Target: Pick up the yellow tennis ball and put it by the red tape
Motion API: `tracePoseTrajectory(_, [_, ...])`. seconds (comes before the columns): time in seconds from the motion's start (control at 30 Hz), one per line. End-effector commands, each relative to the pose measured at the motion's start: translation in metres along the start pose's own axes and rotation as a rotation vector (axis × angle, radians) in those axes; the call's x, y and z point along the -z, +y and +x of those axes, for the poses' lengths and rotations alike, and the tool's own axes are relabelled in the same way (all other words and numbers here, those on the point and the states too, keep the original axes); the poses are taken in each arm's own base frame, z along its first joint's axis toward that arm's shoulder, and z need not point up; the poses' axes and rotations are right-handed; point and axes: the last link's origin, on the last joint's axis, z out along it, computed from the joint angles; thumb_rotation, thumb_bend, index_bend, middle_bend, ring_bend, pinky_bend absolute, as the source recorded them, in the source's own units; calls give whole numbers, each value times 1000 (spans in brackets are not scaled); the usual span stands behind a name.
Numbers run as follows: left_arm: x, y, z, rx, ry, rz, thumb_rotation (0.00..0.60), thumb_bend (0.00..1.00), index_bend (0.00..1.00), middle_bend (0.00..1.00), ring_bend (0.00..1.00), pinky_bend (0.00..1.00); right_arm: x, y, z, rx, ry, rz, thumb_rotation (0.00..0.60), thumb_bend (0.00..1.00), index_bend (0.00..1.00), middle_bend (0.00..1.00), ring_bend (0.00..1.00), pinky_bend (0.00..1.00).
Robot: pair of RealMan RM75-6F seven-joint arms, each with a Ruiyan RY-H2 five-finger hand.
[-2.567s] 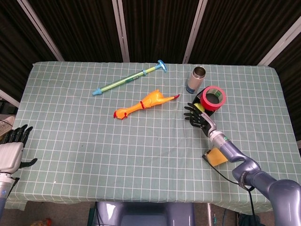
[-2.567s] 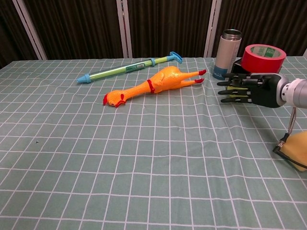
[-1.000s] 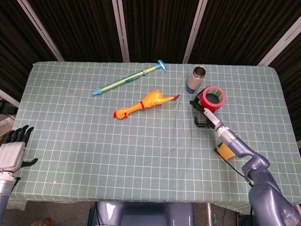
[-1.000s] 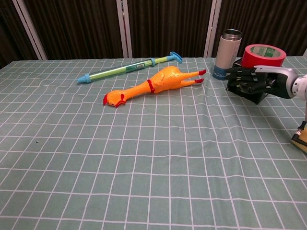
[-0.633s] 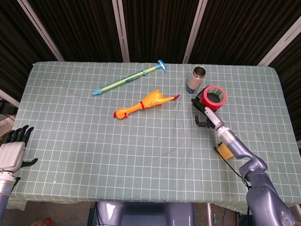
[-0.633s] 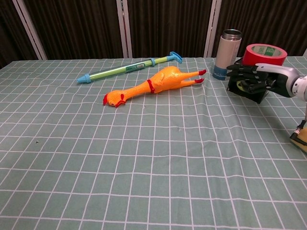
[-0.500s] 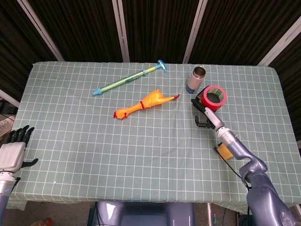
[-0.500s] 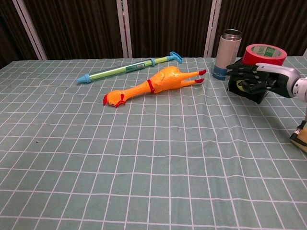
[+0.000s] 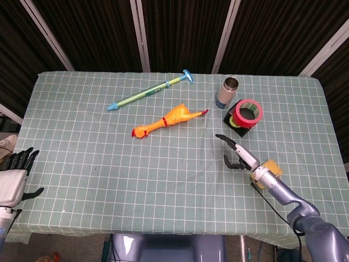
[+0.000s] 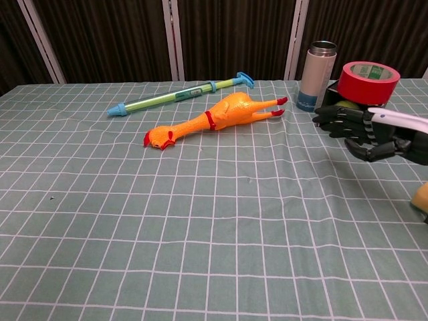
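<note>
A bench (image 9: pixel 82 180) under a pale green cloth gridded in white fills the scene — behind it hang dark, pleated curtains (image 9: pixel 98 33) crossed by pale upright bars (image 9: pixel 139 33). Light falls evenly.

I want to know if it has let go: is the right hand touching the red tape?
Apart. The head view shows the right hand open over bare cloth, with checked tablecloth plainly visible between it and the red tape.
</note>
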Motion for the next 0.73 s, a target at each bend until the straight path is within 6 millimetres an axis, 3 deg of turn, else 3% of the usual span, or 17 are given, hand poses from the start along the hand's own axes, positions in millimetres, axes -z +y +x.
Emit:
tracePoseTrajectory(0.03, [7,1,3,9,4,-13,600,134,0,0,0,0,56,-20,-14,102,42,81,600,655,0,65,45,0])
tracePoseTrajectory(0.13, [13,3,7,14,17,-31,600,135,0,0,0,0,84,-36,-12,219,120,75,600,628,0,53,32,0])
tracePoseTrajectory(0.27, [20,4,11,20,26,-39,600,135,0,0,0,0,128,-51,5,560,311,-21,600,593,0,25,2,0])
tracePoseTrajectory(0.33, [23,4,14,20,37,-40,600,135,0,0,0,0,157,-57,16,791,446,-142,600,578,0,12,0,0])
tracePoseTrajectory(0.43, [27,4,17,22,56,-41,600,134,0,0,0,0,193,-61,25,968,582,-329,600,543,0,0,0,0])
tracePoseTrajectory(0.6, [30,6,19,29,56,-48,600,134,0,0,0,0,228,-66,21,919,640,-517,600,488,0,0,0,0])
tracePoseTrajectory(0.73, [28,8,17,18,41,-55,600,134,0,0,0,0,238,-72,24,926,634,-535,600,452,0,0,0,0])
